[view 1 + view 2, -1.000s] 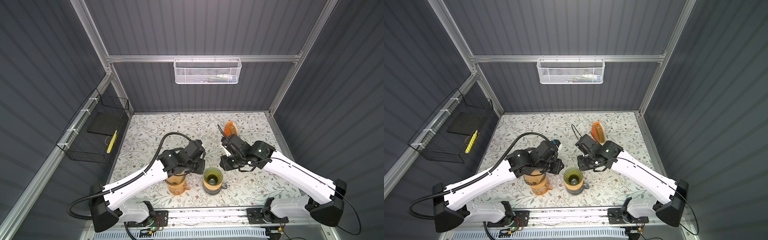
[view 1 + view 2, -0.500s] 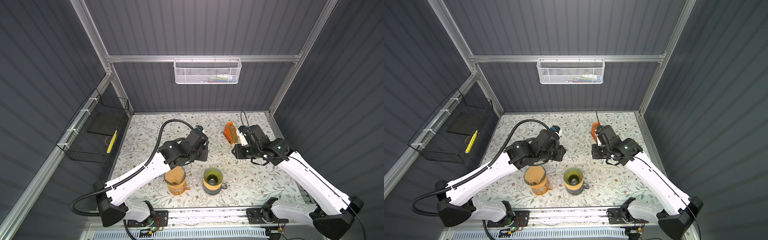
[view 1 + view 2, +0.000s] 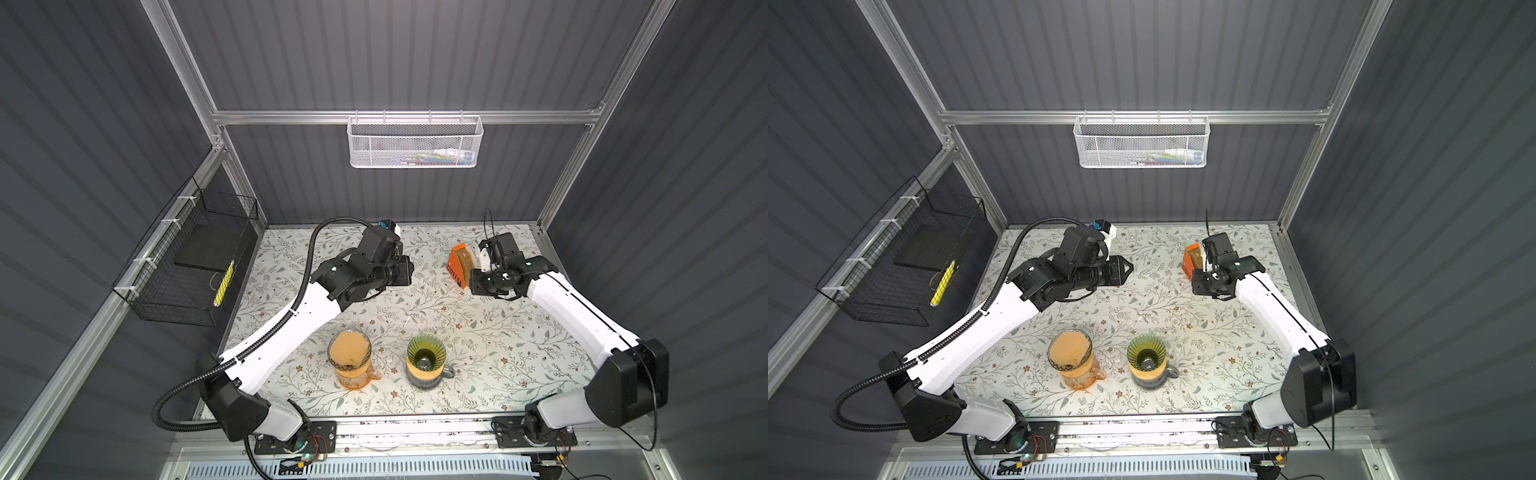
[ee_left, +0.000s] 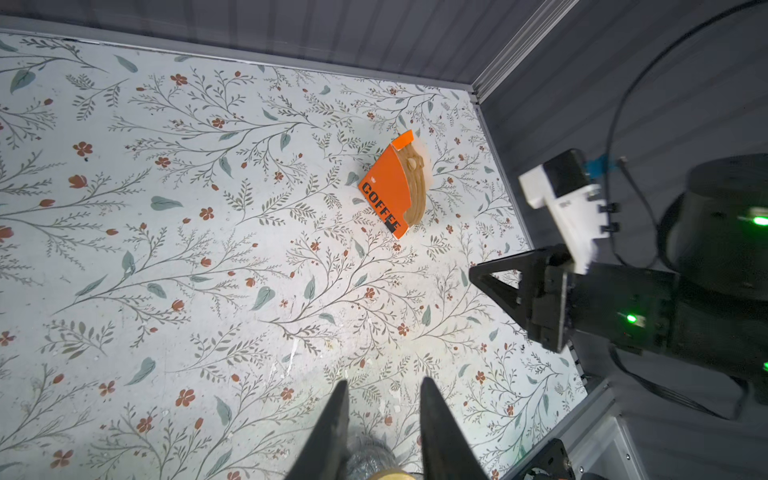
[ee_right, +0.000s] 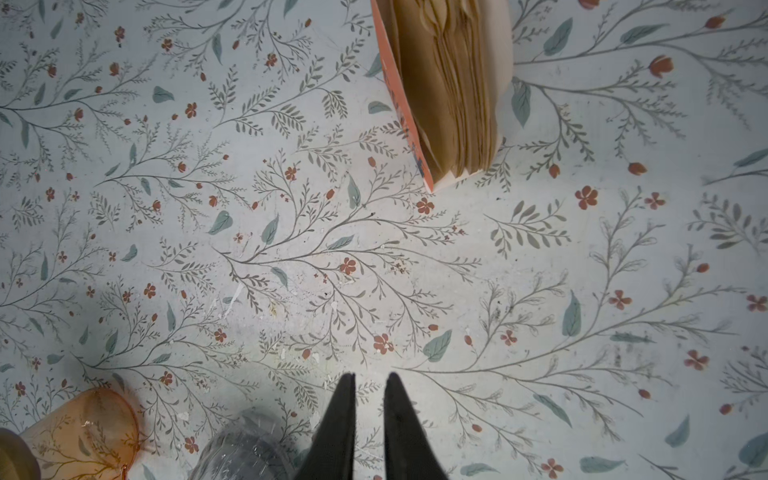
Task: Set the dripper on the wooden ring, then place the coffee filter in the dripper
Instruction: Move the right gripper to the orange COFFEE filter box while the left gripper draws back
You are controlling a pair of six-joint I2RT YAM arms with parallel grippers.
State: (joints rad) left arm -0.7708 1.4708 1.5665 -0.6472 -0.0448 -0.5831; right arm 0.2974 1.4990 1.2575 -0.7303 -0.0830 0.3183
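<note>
1. Brown paper coffee filter [image 3: 349, 350] sits inside the orange dripper [image 3: 354, 379], well apart from the orange COFFEE box [image 3: 457, 268], nearer the robot and to the left.
2. Also nearer the robot than the box, a green dripper [image 3: 425, 356] stands on a mug [image 3: 449, 371].
3. Left of the box, the left gripper [image 4: 382, 384] hovers with fingers parted, holding nothing.
4. Just beside the box's near end, the right gripper [image 5: 370, 376] shows a narrow empty gap.
5. Spare filters [image 5: 453, 83] stand stacked inside the box.

White mesh basket [image 3: 415, 145] hangs on back wall; black wire basket [image 3: 166, 297] on left wall.
</note>
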